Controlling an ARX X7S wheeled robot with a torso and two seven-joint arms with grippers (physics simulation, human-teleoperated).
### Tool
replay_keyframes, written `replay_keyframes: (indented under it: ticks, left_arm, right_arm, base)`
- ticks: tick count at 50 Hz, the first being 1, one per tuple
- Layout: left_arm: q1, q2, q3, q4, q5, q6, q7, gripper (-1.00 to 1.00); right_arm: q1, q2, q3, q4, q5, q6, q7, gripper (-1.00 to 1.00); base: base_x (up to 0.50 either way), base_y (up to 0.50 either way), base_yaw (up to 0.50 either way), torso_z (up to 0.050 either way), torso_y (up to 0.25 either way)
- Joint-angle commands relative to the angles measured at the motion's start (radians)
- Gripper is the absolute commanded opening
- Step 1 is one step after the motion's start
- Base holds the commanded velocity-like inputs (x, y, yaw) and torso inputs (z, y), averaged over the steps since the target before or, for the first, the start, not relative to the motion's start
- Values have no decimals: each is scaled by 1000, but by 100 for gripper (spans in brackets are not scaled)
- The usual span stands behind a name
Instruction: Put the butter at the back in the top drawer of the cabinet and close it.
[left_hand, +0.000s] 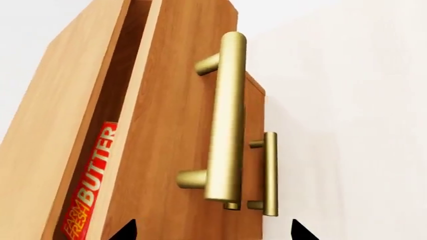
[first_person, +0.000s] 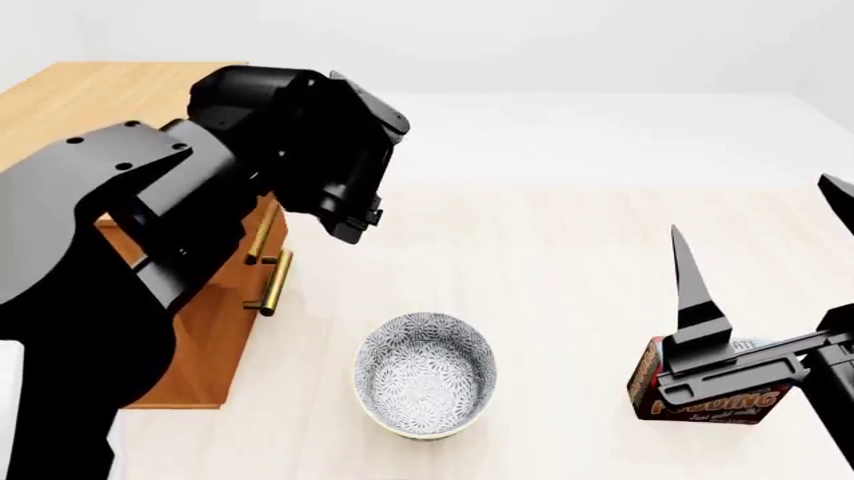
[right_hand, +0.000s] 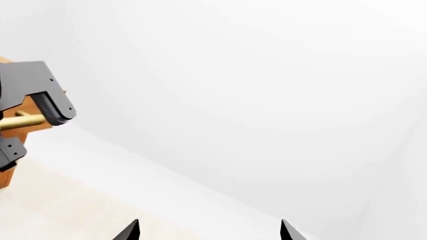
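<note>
In the left wrist view the top drawer (left_hand: 170, 130) of the cabinet (left_hand: 57, 120) stands slightly ajar. The red butter (left_hand: 90, 190) carton with white lettering lies inside, seen through the narrow gap. The drawer's brass handle (left_hand: 227, 120) is just ahead of my left gripper (left_hand: 213, 234), which is open with nothing between its tips. In the head view my left arm covers most of the cabinet (first_person: 80, 100) front. My right gripper (first_person: 763, 240) hangs open over the table's right side, away from the cabinet, holding nothing.
A patterned bowl (first_person: 424, 375) stands on the table in front of the cabinet. A dark chocolate pudding box (first_person: 707, 400) sits below my right gripper. A lower drawer handle (left_hand: 269, 172) shows beneath the top one. A white wall lies behind.
</note>
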Motion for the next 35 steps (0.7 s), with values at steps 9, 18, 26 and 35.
replay_keyframes:
  ticks: [9, 18, 26, 35]
  left_arm:
    - [8, 0, 23, -51, 78, -13, -64, 100]
    - [15, 0, 22, -83, 105, -14, -64, 100]
    - [21, 0, 20, -109, 120, -12, -52, 100]
    - [32, 0, 21, -146, 139, -6, -39, 100]
  right_arm:
    - [18, 0, 26, 0, 32, 23, -8, 100]
    - [28, 0, 40, 0, 49, 36, -13, 100]
    - [23, 0, 37, 0, 43, 33, -12, 100]
    - [19, 0, 37, 0, 38, 31, -14, 100]
  base:
    - [0, 0, 0, 0, 0]
    - [0, 0, 0, 0, 0]
    - [0, 0, 0, 0, 0]
    - [0, 0, 0, 0, 0]
